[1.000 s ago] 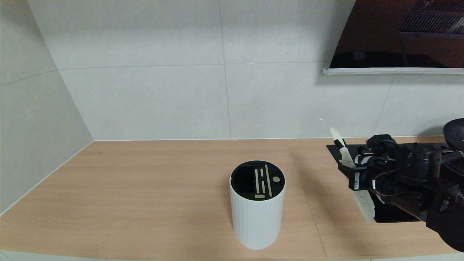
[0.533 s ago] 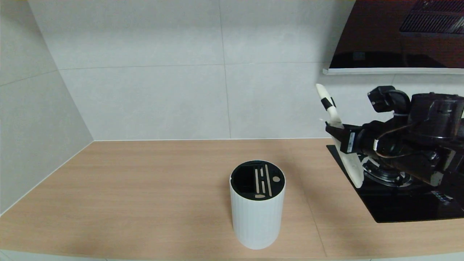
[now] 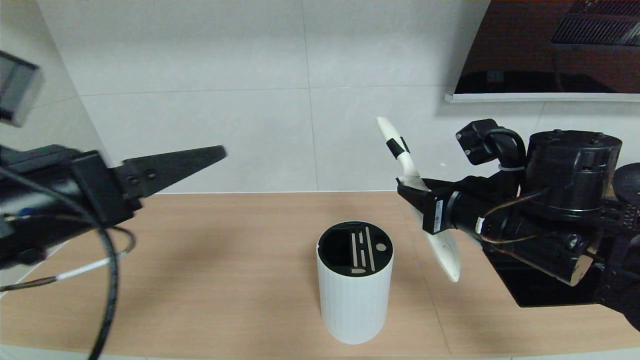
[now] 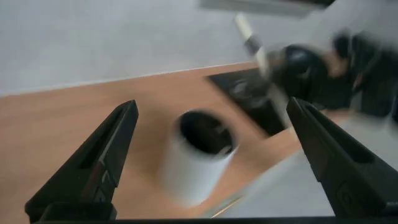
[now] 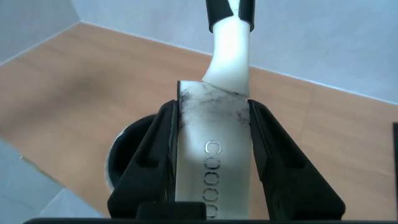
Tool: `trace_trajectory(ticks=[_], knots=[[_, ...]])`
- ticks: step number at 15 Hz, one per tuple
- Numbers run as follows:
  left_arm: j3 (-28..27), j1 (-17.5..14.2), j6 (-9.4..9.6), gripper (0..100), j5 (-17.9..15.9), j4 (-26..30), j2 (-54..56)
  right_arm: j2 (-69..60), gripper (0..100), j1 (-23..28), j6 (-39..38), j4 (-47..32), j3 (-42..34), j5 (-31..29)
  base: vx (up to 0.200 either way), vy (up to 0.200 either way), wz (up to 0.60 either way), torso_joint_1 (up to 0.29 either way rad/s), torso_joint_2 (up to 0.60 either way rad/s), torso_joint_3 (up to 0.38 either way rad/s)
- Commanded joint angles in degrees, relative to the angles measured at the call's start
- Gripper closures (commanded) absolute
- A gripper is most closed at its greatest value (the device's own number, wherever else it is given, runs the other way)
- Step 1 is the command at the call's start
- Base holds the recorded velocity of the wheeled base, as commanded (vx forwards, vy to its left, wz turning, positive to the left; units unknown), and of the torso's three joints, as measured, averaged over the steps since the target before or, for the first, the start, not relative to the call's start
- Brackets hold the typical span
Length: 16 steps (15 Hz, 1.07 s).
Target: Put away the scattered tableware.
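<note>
The right gripper point(image 3: 416, 194) is clamped tight on one white ceramic knife with a white handle and a single black band point(image 3: 444, 247), its two black fingers pressing the narrow edges of the blade near the handle. In the right wrist view the gripper point(image 5: 214, 158) shows the blade squeezed between both fingers, with the handle point(image 5: 230, 50) rising beyond them. The knife hangs tilted in the air, handle up towards the wall and blade tip down, to the right of the holder and apart from it.

The left gripper point(image 4: 211, 107) is spread wide with nothing between its two pointed black fingers point(image 4: 102, 155). It sits at the left of the scene, one finger point(image 3: 175, 162) aimed towards the middle, well apart from the knife.

One white ribbed cylindrical knife holder with a black slotted top point(image 3: 355, 295) stands upright on the light wooden countertop point(image 3: 200, 260), between the two grippers. Its top has one large opening, what look like three narrow slits, and one small round hole. It also appears in the left wrist view point(image 4: 193, 165) and below the right gripper point(image 5: 121, 158).

One black glass cooktop point(image 3: 540, 295) is set into the counter on the right, under one dark range hood point(image 3: 550, 50) on the grey tiled wall point(image 3: 225, 100)
</note>
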<state>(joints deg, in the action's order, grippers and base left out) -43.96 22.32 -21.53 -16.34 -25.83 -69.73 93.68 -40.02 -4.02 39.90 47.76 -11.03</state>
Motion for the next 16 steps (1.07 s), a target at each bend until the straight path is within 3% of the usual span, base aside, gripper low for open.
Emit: trace_trajectory(ticks=[1, 3, 5, 10, 16], knots=[[-0.8, 9.6, -9.32, 0, 2.6, -9.4, -15.8, 0.2, 100, -4.8, 0.1, 0.0, -1.1, -2.5, 0.000, 0.000, 0.00, 0.000, 0.00, 0.000], [-0.7, 13.1, -15.39, 0, 2.5, -13.7, -19.0, 0.4, 100, -8.3, 0.0, 0.0, -1.1, -5.4, 0.000, 0.000, 0.00, 0.000, 0.00, 0.000], [-0.7, 14.8, -17.85, 0, 2.4, -17.1, -22.2, 1.6, 100, -10.0, -0.3, 0.0, -0.9, -6.4, 0.000, 0.000, 0.00, 0.000, 0.00, 0.000], [-0.7, 15.6, -17.85, 0, 5.5, -24.1, -27.9, 3.5, 100, -14.1, -1.0, 3.3, -1.2, -9.0, 0.000, 0.000, 0.00, 0.000, 0.00, 0.000], [-0.6, 16.7, -17.58, 0, 5.5, -28.0, -27.9, 3.4, 100, -17.0, -1.2, 3.3, -1.5, -9.5, 0.000, 0.000, 0.00, 0.000, 0.00, 0.000]])
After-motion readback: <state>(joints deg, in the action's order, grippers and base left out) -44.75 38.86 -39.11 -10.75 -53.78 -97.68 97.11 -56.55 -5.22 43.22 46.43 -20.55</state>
